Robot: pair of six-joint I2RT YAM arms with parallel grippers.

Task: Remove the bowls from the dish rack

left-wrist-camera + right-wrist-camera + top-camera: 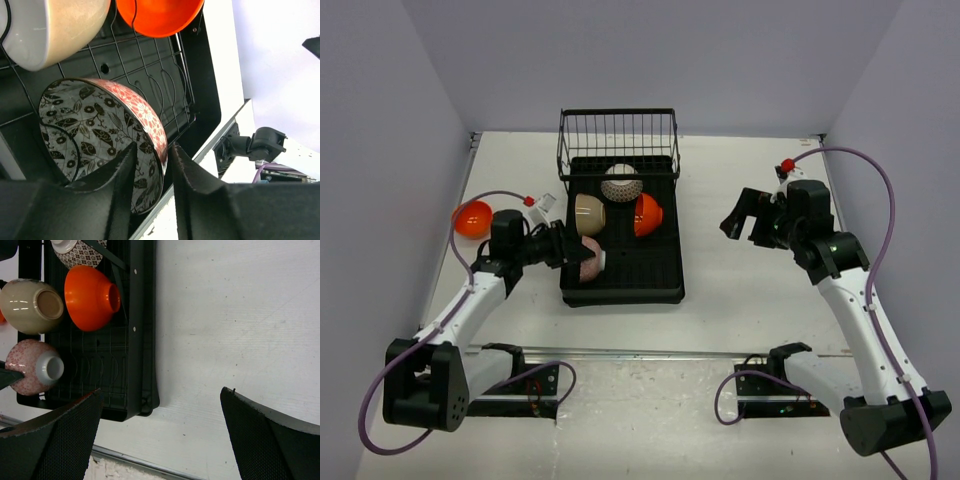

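The black dish rack (650,275) lies mid-table with four bowls in it. At its near left corner a red floral bowl (590,262) (90,125) stands on edge. My left gripper (572,252) (154,150) straddles its rim, one finger inside and one outside. The jaws are narrow, and a thin dark sliver shows at the outer finger. Behind it are a beige bowl (590,212), an orange bowl (648,214) and a dotted white bowl (621,183). My right gripper (748,222) (161,392) hangs wide open over bare table, right of the rack.
Another orange bowl (472,218) sits on the table left of the rack, behind my left arm. An upright wire basket (618,130) closes the rack's far end. Walls stand on three sides. The table's metal front edge (150,465) runs near the rack's near corner.
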